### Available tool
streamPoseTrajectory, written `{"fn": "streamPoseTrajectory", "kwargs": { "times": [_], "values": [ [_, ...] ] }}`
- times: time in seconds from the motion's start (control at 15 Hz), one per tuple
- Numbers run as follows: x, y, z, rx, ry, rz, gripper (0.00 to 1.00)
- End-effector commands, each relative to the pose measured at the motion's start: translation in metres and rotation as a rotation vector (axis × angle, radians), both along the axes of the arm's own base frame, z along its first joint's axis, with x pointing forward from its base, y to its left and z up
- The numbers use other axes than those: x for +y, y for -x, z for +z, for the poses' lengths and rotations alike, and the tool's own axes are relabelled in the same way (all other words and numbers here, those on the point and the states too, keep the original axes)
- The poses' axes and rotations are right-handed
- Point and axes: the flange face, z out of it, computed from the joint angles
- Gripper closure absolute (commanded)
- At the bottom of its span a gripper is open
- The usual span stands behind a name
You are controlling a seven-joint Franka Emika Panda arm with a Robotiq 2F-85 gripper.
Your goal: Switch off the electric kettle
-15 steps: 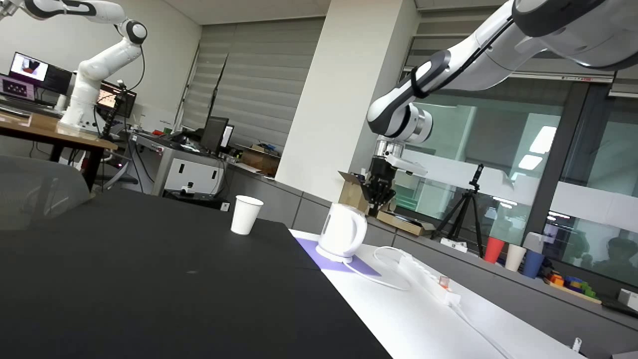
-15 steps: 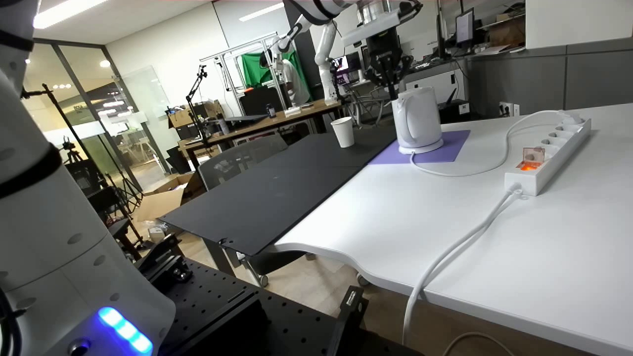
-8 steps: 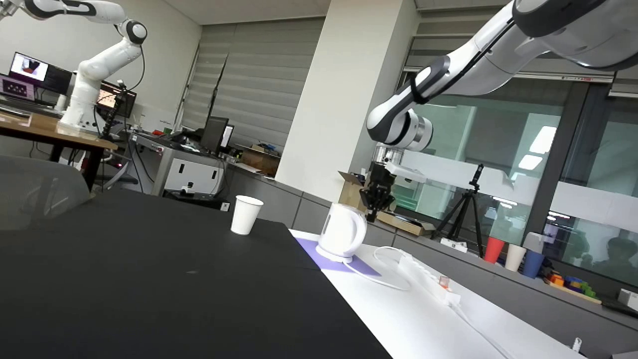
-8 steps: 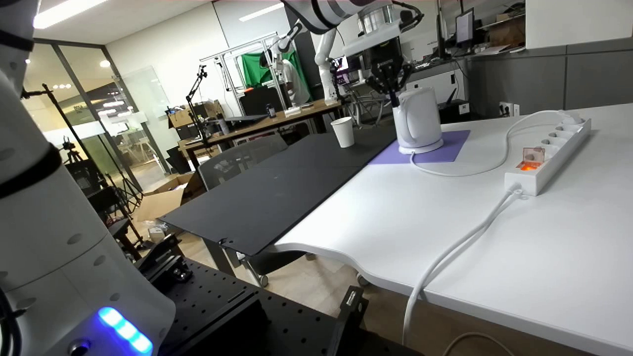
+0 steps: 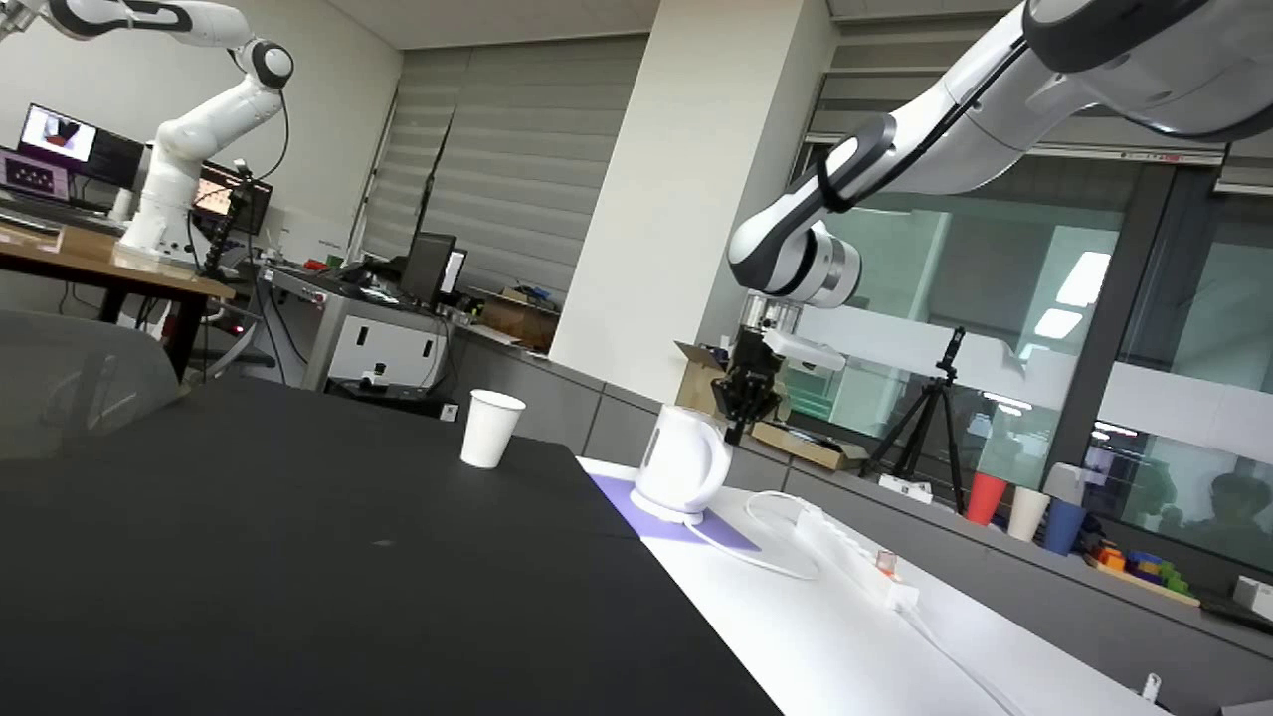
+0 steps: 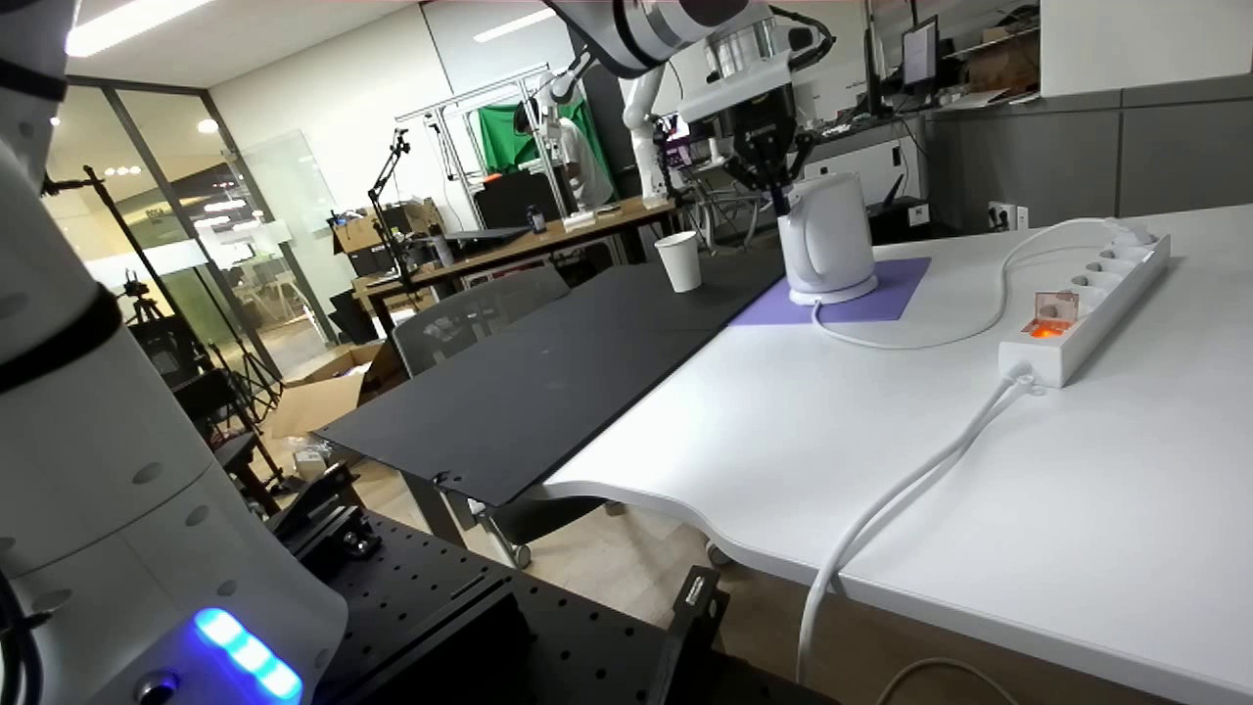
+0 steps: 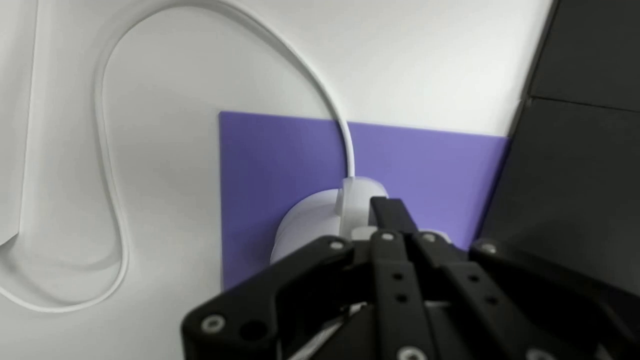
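The white electric kettle point(image 5: 679, 462) stands upright on a purple mat point(image 5: 619, 497); it also shows in an exterior view point(image 6: 840, 235). In the wrist view the kettle point(image 7: 310, 215) is largely hidden behind the fingers, with the top of its handle point(image 7: 354, 205) showing. A small pale tab point(image 7: 363, 232) at the handle is partly covered by the finger links. My gripper point(image 7: 393, 207) has its fingertips together with nothing seen between them. In both exterior views the gripper point(image 5: 735, 435) point(image 6: 781, 204) points down at the handle's upper end. Whether it touches the handle cannot be told.
A white paper cup point(image 6: 679, 262) stands on the black board point(image 6: 548, 372). The kettle's white cord point(image 7: 107, 165) curves over the white table to a power strip point(image 6: 1087, 318) with a glowing orange switch point(image 6: 1047, 330).
My gripper has moved a little lower and closer to the kettle's handle. The kettle and the other things have not moved.
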Motion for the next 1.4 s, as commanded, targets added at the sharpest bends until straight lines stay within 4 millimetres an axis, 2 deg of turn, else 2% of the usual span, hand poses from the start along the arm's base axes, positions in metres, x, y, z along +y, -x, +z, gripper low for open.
{"fn": "streamPoseTrajectory", "kwargs": {
  "times": [0.0,0.6,1.33],
  "values": [
    [0.002,0.009,0.010,-0.010,-0.008,-0.005,1.00],
    [0.001,0.011,0.023,-0.023,-0.014,-0.014,1.00],
    [-0.004,0.010,0.022,-0.037,-0.014,-0.012,1.00]
  ]
}}
